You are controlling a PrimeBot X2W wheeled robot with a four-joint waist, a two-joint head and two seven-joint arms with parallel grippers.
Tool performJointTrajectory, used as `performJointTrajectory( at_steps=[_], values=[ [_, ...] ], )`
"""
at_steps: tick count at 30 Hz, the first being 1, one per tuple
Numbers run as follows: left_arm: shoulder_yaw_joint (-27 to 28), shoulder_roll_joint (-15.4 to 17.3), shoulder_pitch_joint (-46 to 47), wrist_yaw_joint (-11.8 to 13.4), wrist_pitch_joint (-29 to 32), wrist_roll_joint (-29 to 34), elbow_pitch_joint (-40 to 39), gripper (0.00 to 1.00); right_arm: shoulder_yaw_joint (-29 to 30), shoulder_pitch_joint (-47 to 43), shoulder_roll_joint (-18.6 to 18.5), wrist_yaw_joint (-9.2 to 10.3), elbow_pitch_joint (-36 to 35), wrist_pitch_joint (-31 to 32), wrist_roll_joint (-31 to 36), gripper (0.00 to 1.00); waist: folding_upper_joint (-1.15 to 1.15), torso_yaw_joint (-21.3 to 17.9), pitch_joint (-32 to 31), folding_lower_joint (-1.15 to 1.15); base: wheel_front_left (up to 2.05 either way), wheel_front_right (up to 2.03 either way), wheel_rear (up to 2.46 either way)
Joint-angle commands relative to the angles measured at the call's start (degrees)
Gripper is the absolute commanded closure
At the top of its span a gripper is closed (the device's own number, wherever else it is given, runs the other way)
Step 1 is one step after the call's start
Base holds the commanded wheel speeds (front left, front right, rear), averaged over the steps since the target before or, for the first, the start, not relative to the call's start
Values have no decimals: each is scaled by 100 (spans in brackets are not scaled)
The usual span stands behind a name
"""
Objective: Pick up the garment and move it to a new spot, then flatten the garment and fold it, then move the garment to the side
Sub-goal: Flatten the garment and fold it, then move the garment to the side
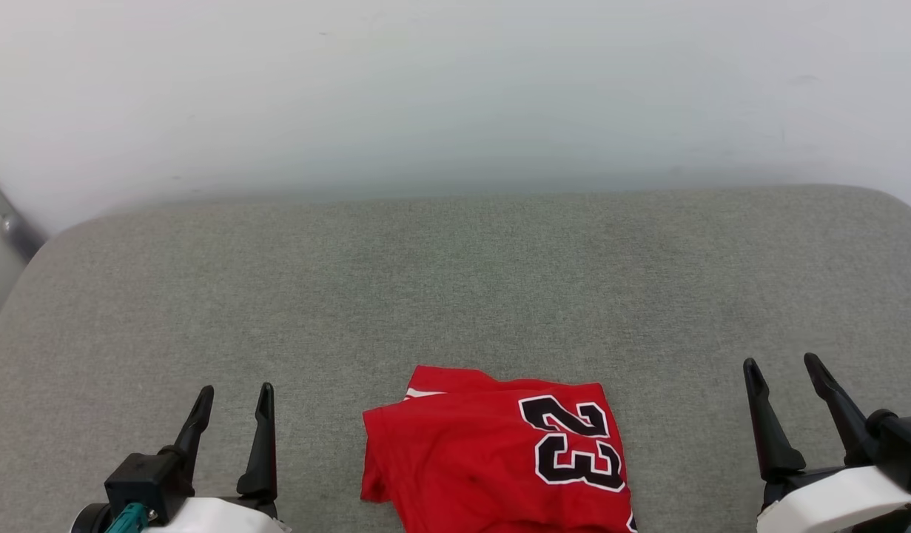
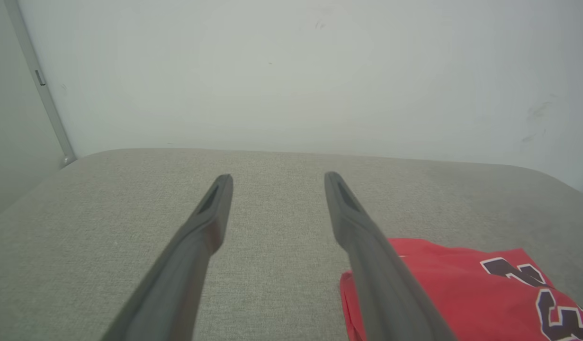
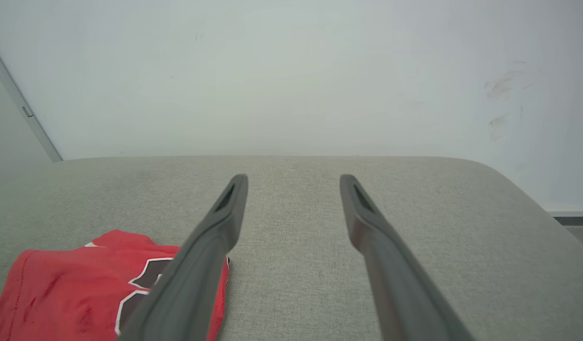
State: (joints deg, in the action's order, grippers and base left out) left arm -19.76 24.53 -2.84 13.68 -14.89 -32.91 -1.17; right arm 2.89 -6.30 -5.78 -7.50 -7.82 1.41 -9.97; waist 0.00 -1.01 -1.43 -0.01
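Observation:
The garment (image 1: pixel 492 459) is a red shirt with a black, white-outlined "23", lying folded at the near middle of a grey cushioned surface (image 1: pixel 455 281); its lower part is cut off by the picture's bottom edge. My left gripper (image 1: pixel 233 396) stands open to its left, apart from it, nothing between its fingers. My right gripper (image 1: pixel 784 369) stands open to its right, also apart and empty. In the left wrist view the garment (image 2: pixel 466 293) lies right of the open left gripper (image 2: pixel 277 176). In the right wrist view the garment (image 3: pixel 83 289) lies left of the open right gripper (image 3: pixel 293 176).
A pale wall (image 1: pixel 455 89) rises behind the grey surface. A metal strip (image 1: pixel 7 215) runs down the wall at the far left. The surface's rounded edges curve off at the far left and far right (image 3: pixel 523 189).

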Motion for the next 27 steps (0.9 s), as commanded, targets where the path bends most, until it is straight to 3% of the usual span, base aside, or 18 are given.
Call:
performJointTrajectory(
  at_steps=[1, 18, 23, 27],
  values=[
    [2, -20, -51, 21, -31, 56, 1, 0, -30, -99, 34, 3, -122, 25, 56, 0, 0, 6, 5, 1, 0, 0, 0],
    [175, -122, 68, -78, -40, 112, -31, 0, 312, -170, 229, 3, -415, 361, -146, 0, 0, 46, 157, 1, 0, 0, 0],
    [301, -277, 166, -139, -39, 201, -52, 0, 1084, 13, 230, 3, -237, 1015, -829, 0, 0, 147, 244, 1, 0, 0, 0],
    [448, -470, 233, -210, -35, 285, -61, 0, 1742, 156, 5, 3, 110, 1988, -1451, 0, 0, 286, 295, 1, 0, 0, 0]
  ],
)
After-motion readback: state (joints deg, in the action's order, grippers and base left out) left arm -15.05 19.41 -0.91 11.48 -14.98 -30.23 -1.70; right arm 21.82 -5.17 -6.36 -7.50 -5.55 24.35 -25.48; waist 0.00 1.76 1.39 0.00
